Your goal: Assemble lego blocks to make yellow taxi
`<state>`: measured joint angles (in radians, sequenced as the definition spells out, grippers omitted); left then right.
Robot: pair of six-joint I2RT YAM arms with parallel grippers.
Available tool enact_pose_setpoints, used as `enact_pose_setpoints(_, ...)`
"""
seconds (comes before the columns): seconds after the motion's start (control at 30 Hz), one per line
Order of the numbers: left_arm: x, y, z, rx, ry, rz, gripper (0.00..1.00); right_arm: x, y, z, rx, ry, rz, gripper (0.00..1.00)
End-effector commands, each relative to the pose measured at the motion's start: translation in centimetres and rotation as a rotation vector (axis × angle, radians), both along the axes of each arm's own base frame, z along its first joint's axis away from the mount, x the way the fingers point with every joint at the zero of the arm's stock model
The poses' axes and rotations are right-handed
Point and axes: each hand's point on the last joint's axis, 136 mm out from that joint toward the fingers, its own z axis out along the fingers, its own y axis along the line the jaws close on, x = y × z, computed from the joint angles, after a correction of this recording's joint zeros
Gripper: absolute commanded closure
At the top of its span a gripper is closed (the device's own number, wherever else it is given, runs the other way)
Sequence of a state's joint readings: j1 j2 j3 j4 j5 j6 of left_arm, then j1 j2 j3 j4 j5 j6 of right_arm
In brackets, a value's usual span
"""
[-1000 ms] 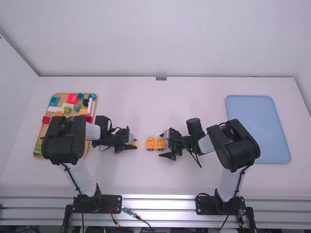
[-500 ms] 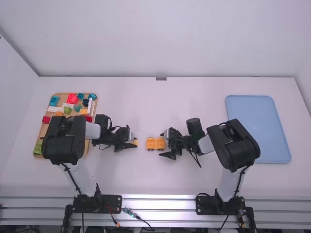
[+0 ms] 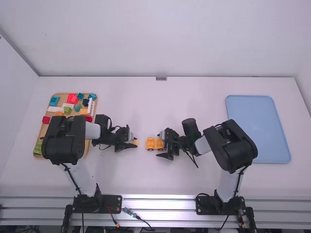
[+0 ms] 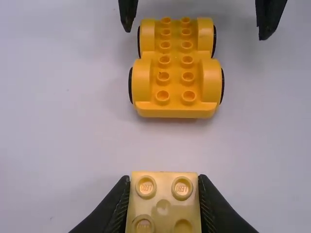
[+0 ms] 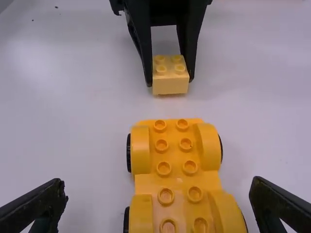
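- Slightly leftward goes the right gripper (image 3: 160, 145), now covering more of the chassis's right end; the left arm stays where it was.
- Near the middle, the right gripper's two fingers are spread wide, one either side of the one yellow chassis (image 3: 154, 143), apart from it.
- Chassis: flat on the table (image 3: 194, 92), studs up, its near end cut off in the right wrist view; the left wrist view shows four wheels, mostly hidden by fenders, and twelve studs in six pairs.
- Left of it, the left gripper (image 3: 132, 142) is closed down on one pale yellow block (image 5: 170, 83), four studs up, two partly cut off in the left wrist view.
- Right side: one blue tray (image 3: 257, 121), partly hidden under the right arm.
- Left side, reaching as far back: one wooden board (image 3: 44, 127) of mixed blocks (image 3: 73, 98), partly covered by the left arm; their number cannot be told.
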<state>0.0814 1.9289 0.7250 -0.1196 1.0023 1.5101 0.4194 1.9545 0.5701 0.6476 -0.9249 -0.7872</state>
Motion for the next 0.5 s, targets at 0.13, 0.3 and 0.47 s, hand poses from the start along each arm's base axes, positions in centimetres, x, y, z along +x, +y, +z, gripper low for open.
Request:
enact_pose_setpoints(0.13,0.1,-0.7,0.8,-0.076,0.006,-0.012,0.95,0.5,0.1,-0.2,-0.004,-0.006,-0.004,0.01)
enact_pose_setpoints(0.3,0.1,-0.7,0.8,-0.078,0.006,-0.011,0.98,1.0,0.7,-1.4,0.009,0.028,0.019,0.01)
enact_pose_setpoints(0.47,0.1,-0.8,0.8,-0.079,0.008,-0.013,0.98,1.0,0.9,-1.6,0.072,0.078,0.066,0.0)
